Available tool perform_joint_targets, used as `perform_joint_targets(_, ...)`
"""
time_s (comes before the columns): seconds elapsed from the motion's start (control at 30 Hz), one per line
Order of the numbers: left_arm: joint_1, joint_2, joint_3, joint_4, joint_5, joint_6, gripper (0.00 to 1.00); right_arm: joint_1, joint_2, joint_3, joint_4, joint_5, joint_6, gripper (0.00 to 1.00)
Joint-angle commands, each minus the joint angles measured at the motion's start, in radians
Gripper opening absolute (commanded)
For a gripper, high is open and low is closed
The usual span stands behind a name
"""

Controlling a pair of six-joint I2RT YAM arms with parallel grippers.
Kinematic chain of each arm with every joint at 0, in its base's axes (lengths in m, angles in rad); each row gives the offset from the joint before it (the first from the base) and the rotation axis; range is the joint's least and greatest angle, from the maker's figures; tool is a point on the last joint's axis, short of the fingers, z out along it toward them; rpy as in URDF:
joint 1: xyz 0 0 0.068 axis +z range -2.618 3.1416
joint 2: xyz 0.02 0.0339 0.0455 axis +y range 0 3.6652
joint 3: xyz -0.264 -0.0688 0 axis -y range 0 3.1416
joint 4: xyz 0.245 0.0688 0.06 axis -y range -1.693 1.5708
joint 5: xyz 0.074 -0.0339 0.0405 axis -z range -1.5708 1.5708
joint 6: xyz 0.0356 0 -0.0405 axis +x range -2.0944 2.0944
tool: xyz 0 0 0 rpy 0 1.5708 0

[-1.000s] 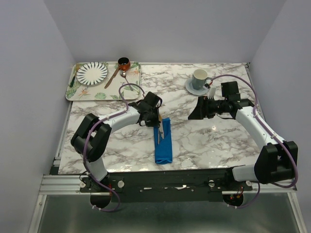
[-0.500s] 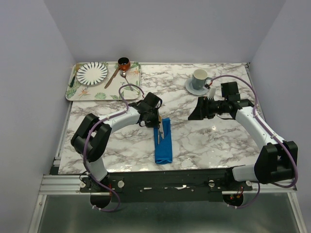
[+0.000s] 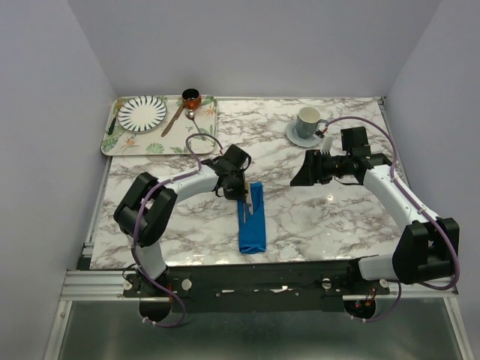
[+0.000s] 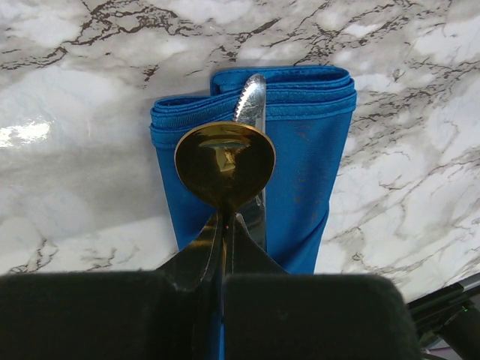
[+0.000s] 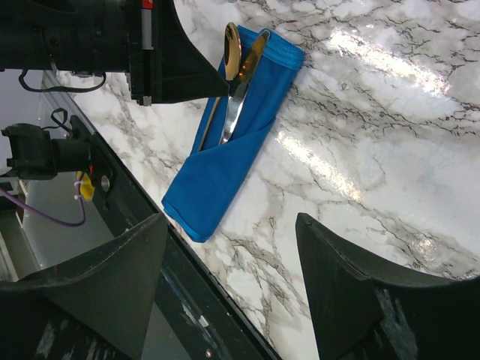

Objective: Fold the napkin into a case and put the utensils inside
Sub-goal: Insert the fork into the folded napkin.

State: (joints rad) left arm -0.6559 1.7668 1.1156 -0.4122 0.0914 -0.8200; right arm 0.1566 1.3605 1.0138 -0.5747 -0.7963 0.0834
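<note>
The napkin lies folded as a narrow blue case [image 3: 253, 225] near the table's front middle, its open end pointing away from the arms. A silver serrated utensil [image 4: 251, 101] rests in the case [image 4: 307, 172], tip sticking out past the far hem. My left gripper [image 4: 225, 221] is shut on the neck of the gold spoon [image 4: 225, 163], bowl held over the case's mouth. In the right wrist view the gold spoon [image 5: 231, 49] and the silver piece [image 5: 244, 82] lie side by side on the case [image 5: 225, 161]. My right gripper [image 3: 304, 174] hovers open, to the right of the case.
A floral tray [image 3: 187, 142] at the back left carries a striped plate [image 3: 142, 112], a brown-handled spoon [image 3: 174, 118] and a small brown pot [image 3: 191, 97]. A cup on a saucer [image 3: 307, 122] stands at the back right, behind the right gripper.
The left arm's elbow has shifted slightly to the right; its gripper stays over the case with the gold spoon. The right arm has not moved.
</note>
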Motion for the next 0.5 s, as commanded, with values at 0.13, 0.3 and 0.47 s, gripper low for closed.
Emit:
perform_joint_targets(0.13, -0.002, 0.033, 0.007, -0.039, 0.015, -0.013, 0.17, -0.006, -0.014, -0.011, -0.017, 0.023, -0.019, 0.78)
perform_joint_targets(0.3, -0.001, 0.020, 0.026, -0.062, -0.022, -0.005, 0.25, -0.006, -0.015, -0.007, -0.017, 0.019, -0.019, 0.78)
perform_joint_targets(0.47, -0.001, -0.007, 0.053, -0.079, -0.070, 0.033, 0.37, -0.008, -0.014, 0.003, -0.022, 0.022, -0.019, 0.78)
